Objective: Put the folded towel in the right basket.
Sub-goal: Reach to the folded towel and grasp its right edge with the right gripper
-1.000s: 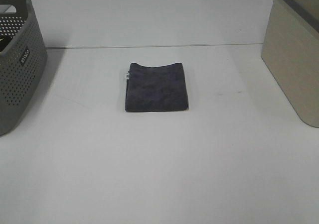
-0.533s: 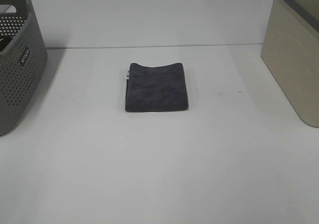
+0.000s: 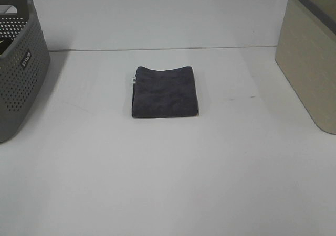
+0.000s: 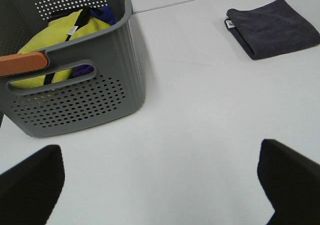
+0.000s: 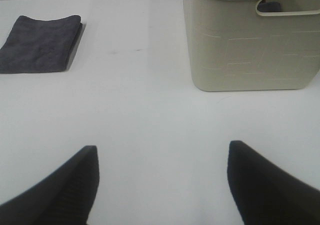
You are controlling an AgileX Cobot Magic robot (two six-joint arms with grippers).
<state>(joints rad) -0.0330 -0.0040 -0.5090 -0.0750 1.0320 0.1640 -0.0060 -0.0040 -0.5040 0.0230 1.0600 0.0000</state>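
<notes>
- Cropped at frame edges: right basket (image 3: 310, 63), left basket (image 3: 21, 68).
- Flat on the worktop (image 3: 168, 178) (plain white): folded towel (image 3: 165, 91).
- Both gape wide: left pincer (image 4: 160, 185), right pincer (image 5: 162, 182).

Assessed as a laboratory test bench. Grounds: a plain white worktop (image 3: 168, 183) backed by a flat white panel (image 3: 157, 15); a grey perforated basket (image 3: 21, 68) and a beige basket (image 3: 307, 63) set at opposite edges; one folded towel (image 3: 165, 92) laid square between them, well apart from both.
</notes>
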